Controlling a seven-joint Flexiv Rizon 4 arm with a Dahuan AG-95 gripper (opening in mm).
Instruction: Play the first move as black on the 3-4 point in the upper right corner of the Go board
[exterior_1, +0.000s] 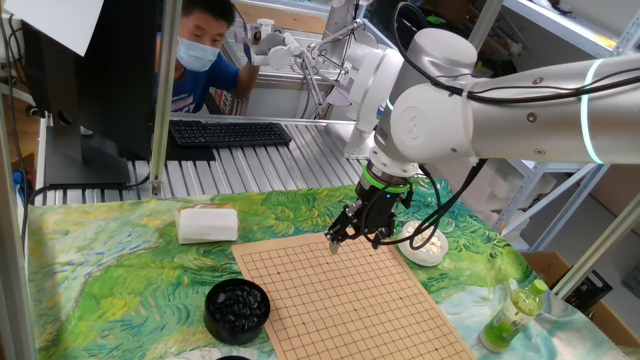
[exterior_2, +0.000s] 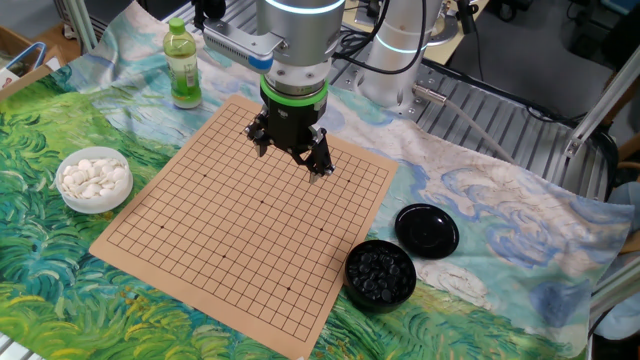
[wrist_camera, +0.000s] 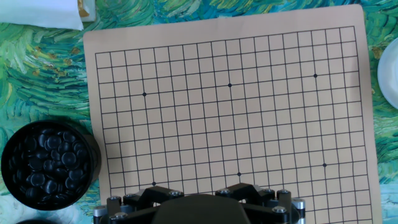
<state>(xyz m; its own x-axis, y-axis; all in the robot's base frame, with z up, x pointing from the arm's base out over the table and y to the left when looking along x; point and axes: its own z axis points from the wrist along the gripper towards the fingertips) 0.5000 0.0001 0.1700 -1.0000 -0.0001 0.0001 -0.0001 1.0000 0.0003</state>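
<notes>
I see my gripper (exterior_2: 318, 168) hanging over the middle of the bare Go board (exterior_2: 230, 230), with its fingers apart, and the black stones (exterior_2: 380, 273) lie in their bowl (exterior_2: 351, 283) beside the board.

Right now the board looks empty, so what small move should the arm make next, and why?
Probably shift the tool sideways toward the bowl of black stones. The Go board carries no stone, nothing shows between the fingers, and the tool hovers over the board's middle, away from that bowl.
</notes>
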